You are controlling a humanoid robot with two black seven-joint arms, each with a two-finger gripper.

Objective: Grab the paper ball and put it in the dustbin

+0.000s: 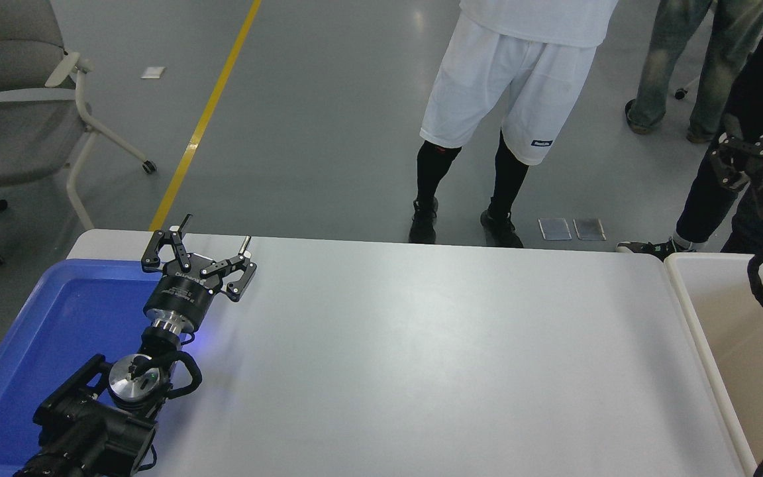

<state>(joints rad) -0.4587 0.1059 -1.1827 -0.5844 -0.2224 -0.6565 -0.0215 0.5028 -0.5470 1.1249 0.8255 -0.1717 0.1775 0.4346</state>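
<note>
While the left pincer [212,248] rests spread at the bench's [421,344] far left, the right pincer [749,142] hangs above the dustbin [699,311]. Its fingers look spread, pinching nothing.

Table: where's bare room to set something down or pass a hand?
The table is bare from the left gripper across to the dustbin rim, front edge to far edge. Crowded spots: the left side, where the parked left arm lies over the blue tray, and above the dustbin, where the right gripper hangs. No paper ball in view.
</note>
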